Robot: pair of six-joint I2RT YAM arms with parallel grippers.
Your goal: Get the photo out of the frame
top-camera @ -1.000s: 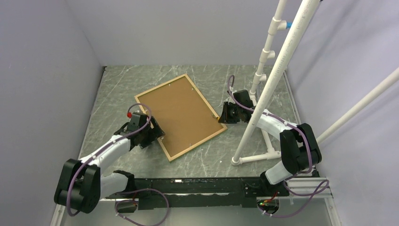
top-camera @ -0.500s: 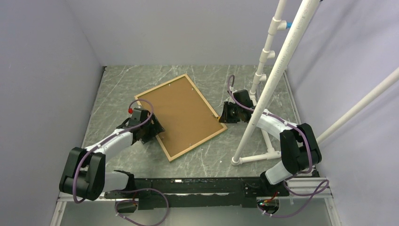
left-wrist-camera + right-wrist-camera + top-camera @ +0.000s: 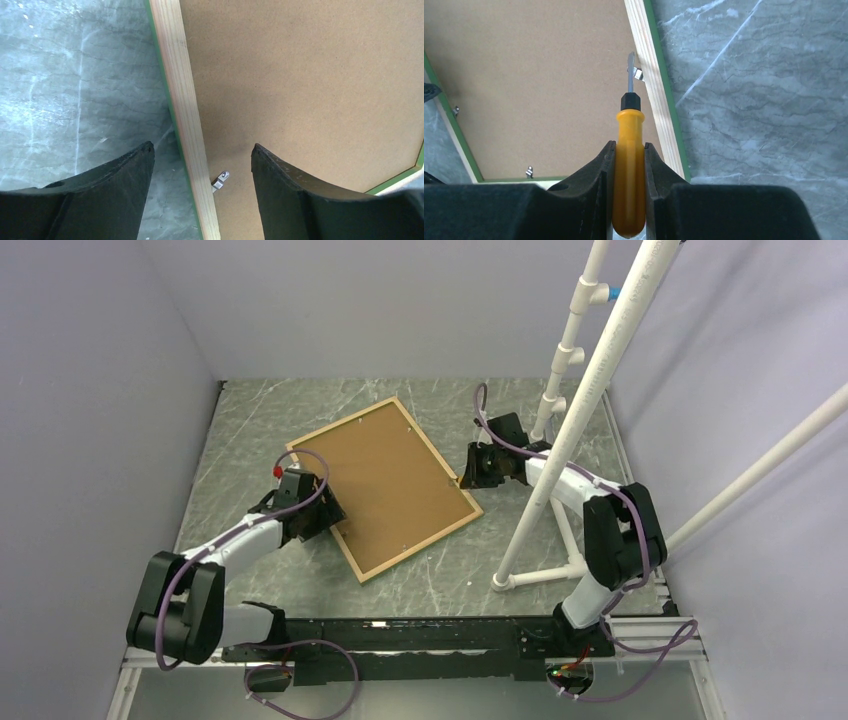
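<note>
The frame (image 3: 343,423) lies face down on the table, its light wood rim (image 3: 177,75) and brown backing board (image 3: 385,488) facing up. The photo is hidden under the board. My left gripper (image 3: 202,146) is open and straddles the frame's left rim. One finger is over the table and the other over the board, with a small metal clip (image 3: 220,179) between them. My right gripper (image 3: 629,145) is shut on a yellow-handled screwdriver (image 3: 630,165). The screwdriver's blade tip (image 3: 630,60) rests by a metal clip (image 3: 638,74) on the right rim (image 3: 659,110).
A white pipe stand (image 3: 560,440) rises just right of the right gripper, its base on the grey marble table (image 3: 250,420). More clips (image 3: 529,171) sit along the frame's near rim. Grey walls close in the left, back and right.
My left gripper has shifted a little onto the frame's left rim and its jaws have narrowed somewhat. My right gripper has carried the screwdriver farther back along the right rim.
</note>
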